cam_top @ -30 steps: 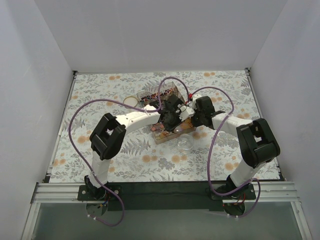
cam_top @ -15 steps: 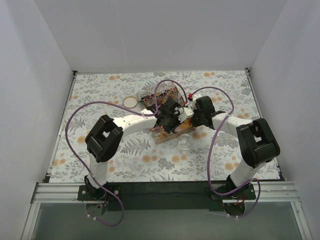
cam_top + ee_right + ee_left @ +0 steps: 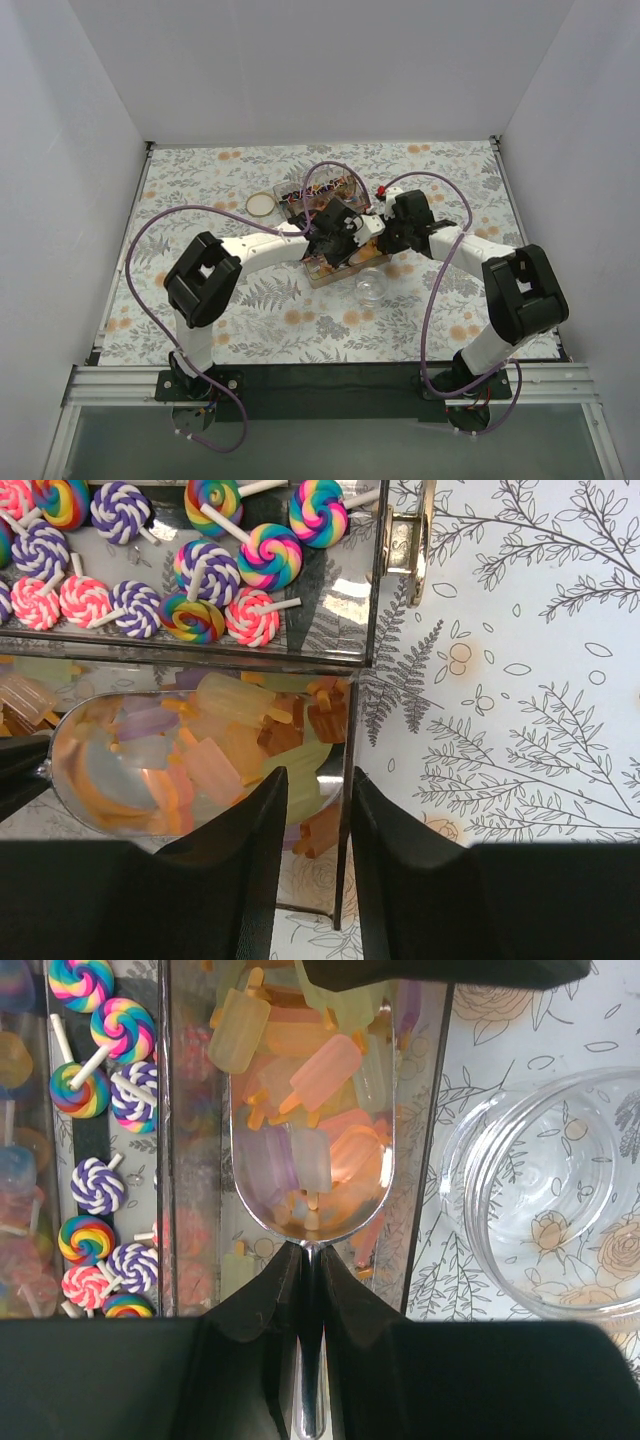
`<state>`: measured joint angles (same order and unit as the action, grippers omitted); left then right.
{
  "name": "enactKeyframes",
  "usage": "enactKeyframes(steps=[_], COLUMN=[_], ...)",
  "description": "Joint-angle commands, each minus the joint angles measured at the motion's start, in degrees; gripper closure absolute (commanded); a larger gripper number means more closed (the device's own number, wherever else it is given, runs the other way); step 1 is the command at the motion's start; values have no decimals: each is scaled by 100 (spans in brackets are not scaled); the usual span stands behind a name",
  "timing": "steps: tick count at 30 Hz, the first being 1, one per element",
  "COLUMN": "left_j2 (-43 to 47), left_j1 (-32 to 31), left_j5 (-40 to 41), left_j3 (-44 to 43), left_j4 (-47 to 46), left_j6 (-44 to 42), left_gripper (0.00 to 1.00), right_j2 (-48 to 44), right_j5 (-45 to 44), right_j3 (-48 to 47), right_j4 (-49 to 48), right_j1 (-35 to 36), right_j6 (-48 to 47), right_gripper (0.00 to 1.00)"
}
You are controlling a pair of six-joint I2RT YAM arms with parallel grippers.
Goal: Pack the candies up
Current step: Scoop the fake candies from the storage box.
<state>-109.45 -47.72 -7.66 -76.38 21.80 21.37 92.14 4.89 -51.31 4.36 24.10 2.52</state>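
Left gripper (image 3: 310,1260) is clamped on the handle of the scoop (image 3: 312,1232). Its bowl is full of candies (image 3: 310,1155), sitting low in the clear box (image 3: 165,1160) mid-table. The open jar (image 3: 560,1190) stands just beside the box on the side toward the table's near edge, sideways off the scoop's long axis, so I reckon the box wall is in the way. Right gripper (image 3: 320,790) has its jaws parted, straddling the box's end wall.

Seen from above, the left arm (image 3: 268,238) and right arm (image 3: 452,240) cover most of the box (image 3: 335,276), its candies (image 3: 318,190) too small to tell apart. The left wrist view cuts off the jar (image 3: 472,1185) at its right side.
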Motion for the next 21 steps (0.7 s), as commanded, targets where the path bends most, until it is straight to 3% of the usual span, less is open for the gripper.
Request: enactKeyframes(steps=[1, 21], left_j2=[521, 1399], left_j1=[44, 70], left_j5=[-34, -174], left_j3=[149, 1002], left_j4=[-247, -783], left_j6=[-54, -62], left_gripper=[100, 100], right_j2=[-275, -1443], right_j5=[338, -207], right_j3=[-292, -415], right_j4=[240, 1190], right_j1=[69, 69], right_j6=[-50, 292], right_gripper=[63, 43])
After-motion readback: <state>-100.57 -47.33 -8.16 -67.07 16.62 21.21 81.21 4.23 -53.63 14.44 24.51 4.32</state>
